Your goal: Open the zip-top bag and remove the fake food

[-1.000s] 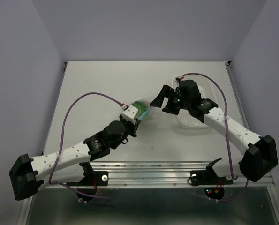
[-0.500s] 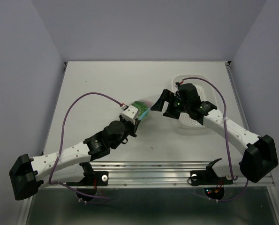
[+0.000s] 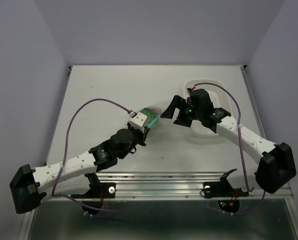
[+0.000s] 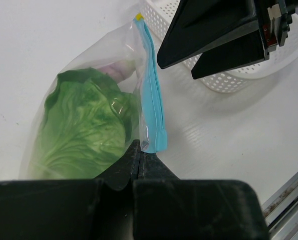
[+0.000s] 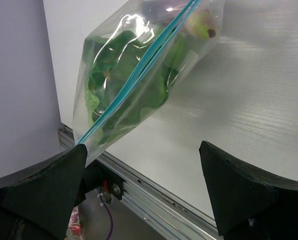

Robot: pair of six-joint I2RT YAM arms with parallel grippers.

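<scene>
Left gripper [image 4: 140,151] pinches one zip-top bag [image 4: 122,52] holding two fake food pieces [image 4: 83,125]; right gripper [image 4: 176,68] gapes.

a lab test booth: bare lilac walls [image 3: 154,30] around a white table [image 3: 113,90].

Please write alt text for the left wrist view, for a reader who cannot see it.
The left gripper, shut, pinches the clear zip-top bag at the near end of its blue zip strip; green leafy fake food lies inside. Beyond, the right gripper hangs open before a white perforated basket on the table.
</scene>
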